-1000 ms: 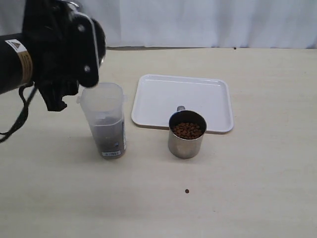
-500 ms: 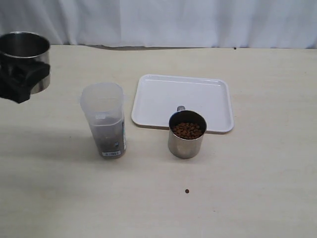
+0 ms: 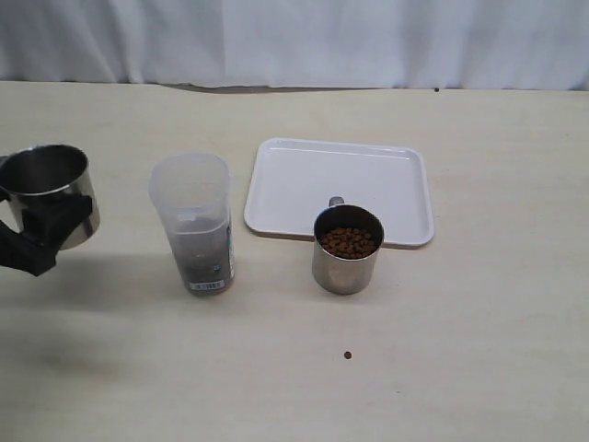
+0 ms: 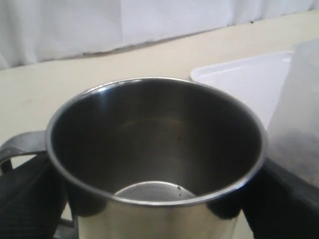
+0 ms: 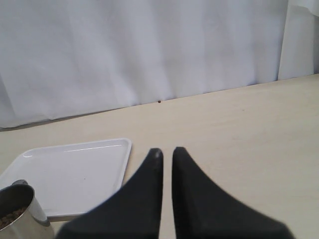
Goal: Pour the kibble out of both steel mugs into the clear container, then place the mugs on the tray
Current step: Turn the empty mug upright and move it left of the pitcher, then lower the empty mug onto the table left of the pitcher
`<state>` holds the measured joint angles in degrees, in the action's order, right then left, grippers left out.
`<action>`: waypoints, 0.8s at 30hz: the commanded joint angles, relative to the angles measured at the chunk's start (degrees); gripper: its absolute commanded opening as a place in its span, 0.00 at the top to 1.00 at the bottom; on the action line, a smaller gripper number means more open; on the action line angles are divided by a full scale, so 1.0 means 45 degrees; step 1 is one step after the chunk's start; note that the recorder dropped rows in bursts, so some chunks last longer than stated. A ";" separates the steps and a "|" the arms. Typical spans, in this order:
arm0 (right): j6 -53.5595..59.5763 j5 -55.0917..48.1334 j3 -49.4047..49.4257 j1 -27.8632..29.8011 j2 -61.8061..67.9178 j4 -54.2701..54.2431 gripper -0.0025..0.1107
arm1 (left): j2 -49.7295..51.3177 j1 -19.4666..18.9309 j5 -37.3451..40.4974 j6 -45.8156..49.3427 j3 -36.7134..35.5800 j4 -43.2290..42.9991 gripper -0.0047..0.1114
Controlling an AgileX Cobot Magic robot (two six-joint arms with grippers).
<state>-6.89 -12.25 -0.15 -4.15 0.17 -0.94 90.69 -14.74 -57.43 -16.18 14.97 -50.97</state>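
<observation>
My left gripper (image 3: 44, 232) is shut on an empty steel mug (image 3: 51, 189), held upright at the table's left edge, left of the clear container (image 3: 195, 221). In the left wrist view the mug (image 4: 154, 149) shows a bare bottom, with black fingers (image 4: 30, 199) on both sides. Kibble (image 3: 204, 253) fills the container's lower part. The other steel mug (image 3: 347, 258) stands full of kibble (image 3: 347, 242) against the front edge of the white tray (image 3: 386, 175). My right gripper (image 5: 167, 152) is shut on nothing, off to the right of the tray (image 5: 75, 169); the exterior view does not show it.
One stray pellet (image 3: 348, 354) lies on the beige table in front of the full mug. A white curtain (image 3: 368, 37) closes off the back of the table.
The left gripper with its mug has swung from over the clear container out to the left, turned upright and come down lower. Nothing else moved.
</observation>
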 commanded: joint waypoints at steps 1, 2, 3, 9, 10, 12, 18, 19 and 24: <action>0.0049 0.0030 0.0033 -0.0043 -0.0039 -0.0024 0.93 | 0.1976 -0.0074 -0.1167 0.1486 -0.0037 0.0174 0.96; 0.0049 0.0030 0.0033 -0.0043 -0.0039 -0.0024 0.93 | 0.2319 -0.0074 -0.1284 0.1821 -0.0037 0.0174 0.96; 0.0049 0.0030 0.0033 -0.0043 -0.0039 -0.0024 0.93 | 0.2768 -0.0074 -0.1458 0.2085 -0.0037 0.0174 0.96; 0.0049 0.0030 0.0033 -0.0043 -0.0039 -0.0024 0.93 | 0.4848 -0.0074 -0.2786 0.2556 0.0337 -0.0285 0.96; 0.0049 0.0030 0.0033 -0.0043 -0.0039 -0.0024 0.93 | 0.5011 -0.0074 -0.2786 0.2667 0.0415 -0.0357 0.96; 0.0049 0.0030 0.0033 -0.0043 -0.0039 -0.0024 0.93 | 0.5071 -0.0074 -0.2786 0.2924 0.0606 -0.0545 0.96; 0.0049 0.0030 0.0033 -0.0043 -0.0039 -0.0024 0.93 | 0.5071 -0.0074 -0.2786 0.2924 0.0693 -0.0509 0.92; 0.0049 0.0030 0.0033 -0.0043 -0.0039 -0.0024 0.93 | 0.5071 -0.0074 -0.2786 0.2924 0.0693 -0.0509 0.88; 0.0049 0.0030 0.0033 -0.0043 -0.0039 -0.0024 0.93 | 0.5071 -0.0074 -0.2786 0.2924 0.0693 -0.0575 0.53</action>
<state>-6.89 -12.25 -0.15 -4.15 0.17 -0.94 113.51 -14.74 -68.23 -3.31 17.83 -53.02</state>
